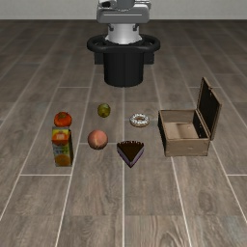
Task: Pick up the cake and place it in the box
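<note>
Toward the floor's left edge in the exterior view, a carton stands upright with a tomato just behind it. Right of them lies a peach, and a lime sits a little farther back. At the middle of the far edge, the arm rises from its black base. Its gripper is up at the frame's top, and I cannot tell whether it is spread or pressed together. The cake, a dark wedge, lies on the bare floor near the middle, apart from everything. A donut lies just behind it. Toward the right edge stands the box, with its lid raised.
</note>
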